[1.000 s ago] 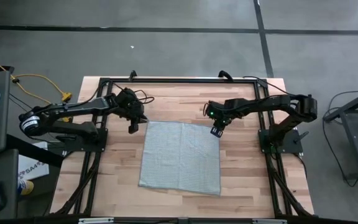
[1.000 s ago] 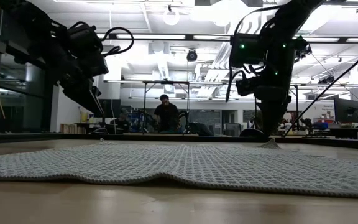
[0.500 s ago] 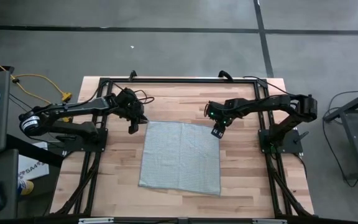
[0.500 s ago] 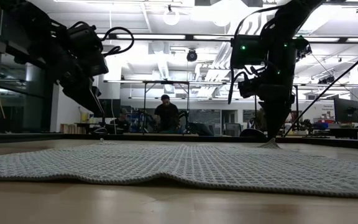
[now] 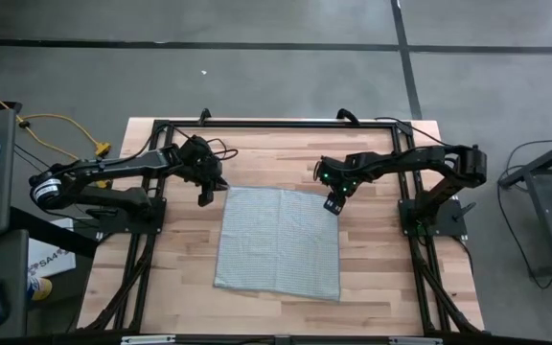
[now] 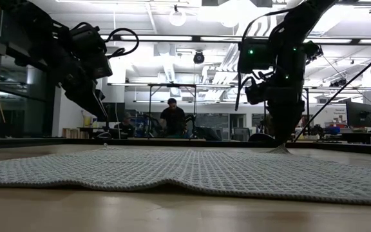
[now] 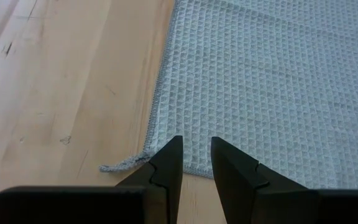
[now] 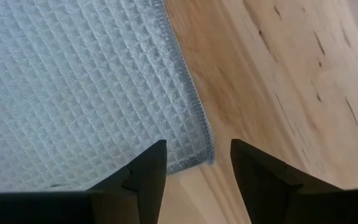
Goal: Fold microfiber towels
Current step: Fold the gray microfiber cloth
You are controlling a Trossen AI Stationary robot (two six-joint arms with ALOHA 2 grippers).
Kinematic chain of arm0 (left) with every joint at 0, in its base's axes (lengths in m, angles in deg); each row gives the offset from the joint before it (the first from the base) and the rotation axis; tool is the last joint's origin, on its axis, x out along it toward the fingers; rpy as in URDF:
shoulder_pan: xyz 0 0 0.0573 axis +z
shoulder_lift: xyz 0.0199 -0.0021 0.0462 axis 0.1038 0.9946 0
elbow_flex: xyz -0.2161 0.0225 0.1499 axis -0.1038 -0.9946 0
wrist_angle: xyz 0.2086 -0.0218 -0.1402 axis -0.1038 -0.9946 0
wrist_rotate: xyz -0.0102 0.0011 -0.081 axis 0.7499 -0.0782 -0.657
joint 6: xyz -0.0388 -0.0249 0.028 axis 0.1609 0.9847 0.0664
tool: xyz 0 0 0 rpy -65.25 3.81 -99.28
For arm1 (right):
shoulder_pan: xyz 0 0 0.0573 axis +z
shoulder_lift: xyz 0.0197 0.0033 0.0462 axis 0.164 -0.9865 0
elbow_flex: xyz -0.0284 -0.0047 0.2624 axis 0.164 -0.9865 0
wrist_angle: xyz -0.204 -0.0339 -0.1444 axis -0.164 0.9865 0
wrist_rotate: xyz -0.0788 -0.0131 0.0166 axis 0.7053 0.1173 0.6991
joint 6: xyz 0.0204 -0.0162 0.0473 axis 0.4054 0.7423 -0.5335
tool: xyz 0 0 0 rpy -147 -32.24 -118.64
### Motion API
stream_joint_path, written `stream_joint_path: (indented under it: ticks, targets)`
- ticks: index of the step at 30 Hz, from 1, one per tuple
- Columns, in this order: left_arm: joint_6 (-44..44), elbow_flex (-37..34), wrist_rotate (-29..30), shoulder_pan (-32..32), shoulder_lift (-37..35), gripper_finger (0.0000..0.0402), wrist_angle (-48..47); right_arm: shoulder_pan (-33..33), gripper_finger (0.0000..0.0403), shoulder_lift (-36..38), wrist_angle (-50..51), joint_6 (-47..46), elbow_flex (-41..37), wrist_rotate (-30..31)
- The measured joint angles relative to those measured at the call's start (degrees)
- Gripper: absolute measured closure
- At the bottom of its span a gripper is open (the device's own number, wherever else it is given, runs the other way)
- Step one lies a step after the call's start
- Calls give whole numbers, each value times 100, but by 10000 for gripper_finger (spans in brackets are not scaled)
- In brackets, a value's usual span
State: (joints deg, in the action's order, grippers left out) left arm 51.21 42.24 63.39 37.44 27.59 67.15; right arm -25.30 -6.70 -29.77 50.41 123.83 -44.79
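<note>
Microfiber towel (image 5: 278, 241), pale grey-blue, waffle-ribbed, spread flat at centre of wooden table (image 5: 391, 278), near edge gently rippled in low view; far corners toward the table's far edge. Left gripper (image 5: 204, 198) just above the towel's far left corner, fingers (image 7: 166, 165) parted by a narrow gap over the hem, nothing held. Right gripper (image 5: 333, 204) over the far right corner, fingers (image 8: 151, 165) part open astride the corner hem, nothing held. Beyond the far edge, seated person (image 6: 170, 120) in the room
</note>
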Motion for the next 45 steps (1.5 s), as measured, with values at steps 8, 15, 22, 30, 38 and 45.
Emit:
stream_joint_path:
  ticks: [8, 15, 22, 30, 38, 45]
  targets:
    - [7, 0, -66, 0, 0, 318, -2, -2, 232, 0, 2, -98, -2, -144]
    - [49, 0, -86, 0, 0, 318, -2, -2, 233, 0, 1, -153, -4, -164]
    - [57, 0, -88, 0, 0, 318, -2, -1, 288, 0, -2, -153, -4, -181]
    - [105, 0, -90, 0, 0, 318, -2, 0, 371, -2, -79, -132, -4, -282]
    - [109, 0, -94, 0, 0, 318, -5, 13, 379, -2, -76, -92, -4, 18]
    - [109, 0, -96, -2, 0, 318, -6, 15, 328, -2, -66, -95, -4, -4]
